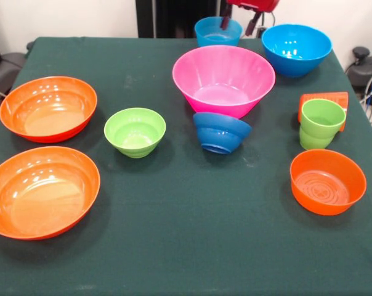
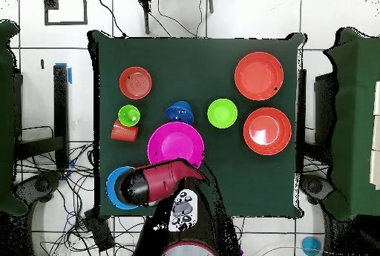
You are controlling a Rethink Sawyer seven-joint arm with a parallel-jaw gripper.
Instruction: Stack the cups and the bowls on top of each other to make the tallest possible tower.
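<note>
My gripper (image 1: pixel 239 24) hangs open and empty at the far edge, just above a sky blue bowl (image 1: pixel 218 31). A second sky blue bowl (image 1: pixel 296 49) sits to its right. The big pink bowl (image 1: pixel 223 79) stands alone mid-table, and a small dark blue bowl (image 1: pixel 221 132) leans tilted against its front. At right, the lime green cup (image 1: pixel 321 123) stands upright with the orange cup (image 1: pixel 324 98) lying on its side behind it. Nearer lies the smaller orange bowl (image 1: pixel 327 181). The small lime green bowl (image 1: pixel 135 131) and two wide orange bowls (image 1: pixel 48 108) (image 1: pixel 42 191) are at left.
In the overhead view the red arm (image 2: pixel 159 182) covers the gripper and part of one sky blue bowl (image 2: pixel 115 186), next to the pink bowl (image 2: pixel 175 146). Cables and chairs ring the green-clothed table (image 1: pixel 186 246).
</note>
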